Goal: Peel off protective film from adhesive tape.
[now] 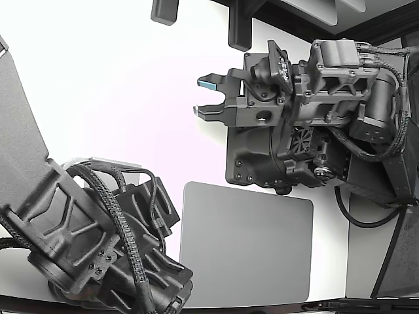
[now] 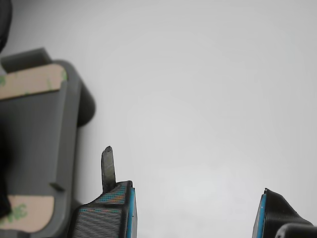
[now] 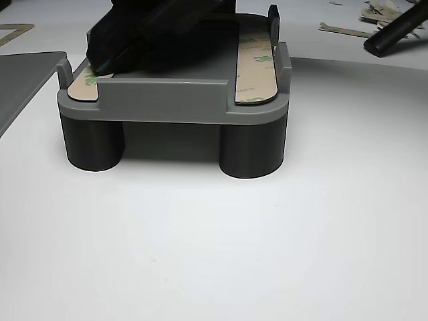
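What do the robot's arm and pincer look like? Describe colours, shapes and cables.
The arm is dark grey, blocky and ribbed, with black cables looped along it. Its pincer has two dark fingers with blue pads; the wrist view shows blue edging and a ridged face.

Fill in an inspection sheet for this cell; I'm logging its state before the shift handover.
Surface: white table, bare in the wrist view apart from the fixture.
Job's things: grey fixture on round legs, carrying two tape strips, tan film printed green.
Clutter: film scraps on the table behind the fixture; grey mat in the exterior view.
Claw: claw open, empty, beside the fixture and not touching the tape; a thin dark tip sticks out past one finger.
Cables: black bundles run along both arms; none seen on the table.
Surroundings: second arm low at the exterior view's left; whether its tool touches the fixture cannot be told.
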